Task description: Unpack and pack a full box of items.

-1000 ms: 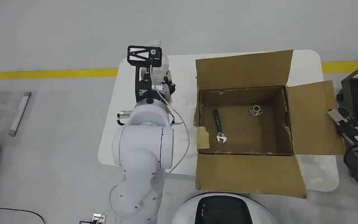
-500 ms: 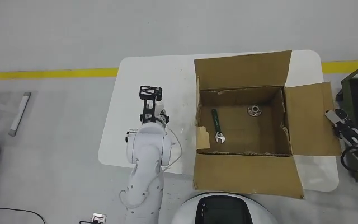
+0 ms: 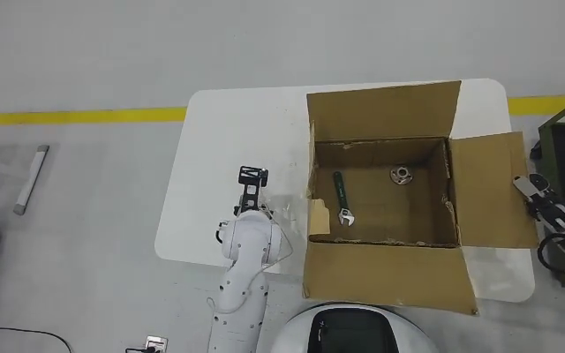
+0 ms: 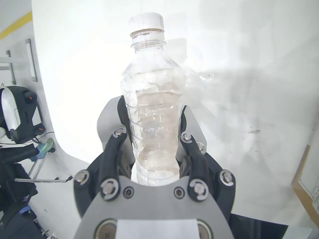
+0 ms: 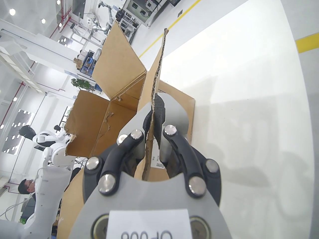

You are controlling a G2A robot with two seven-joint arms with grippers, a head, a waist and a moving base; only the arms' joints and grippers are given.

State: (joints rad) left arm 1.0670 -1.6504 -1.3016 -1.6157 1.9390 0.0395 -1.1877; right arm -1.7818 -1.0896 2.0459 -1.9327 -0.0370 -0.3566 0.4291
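Left tool (image 4: 153,115) first: it's clamped on a clear plastic bottle (image 4: 153,83), squeezing the lower half of the body from both sides. The white cap end sticks out well past the tips, pointing away from the wrist. Bottle looks partly filled with clear liquid (hard to say how much). It's held out over the bare white surface (image 3: 221,150), off to the side of the cardboard box (image 3: 384,110) and clearly outside it. Can't tell if the bottom touches anything besides the tool.

Right tool (image 5: 157,115) is pressed together on the raw edge of one of the box flaps, with the corrugated cardboard sandwiched between the two sides. From the top view that's the flap on the side of the box away from the bottle.

Moving outward, the box sits on the surface with all four flaps folded open. Inside on the floor of it there's a wrench (image 3: 342,199) with a green handle near the wall on the bottle's side, and a small round metal part (image 3: 402,175) toward the far wall, well apart from the wrench.

Count: one bottle, one box, one wrench, one round metal part, two tools, both gripping something.
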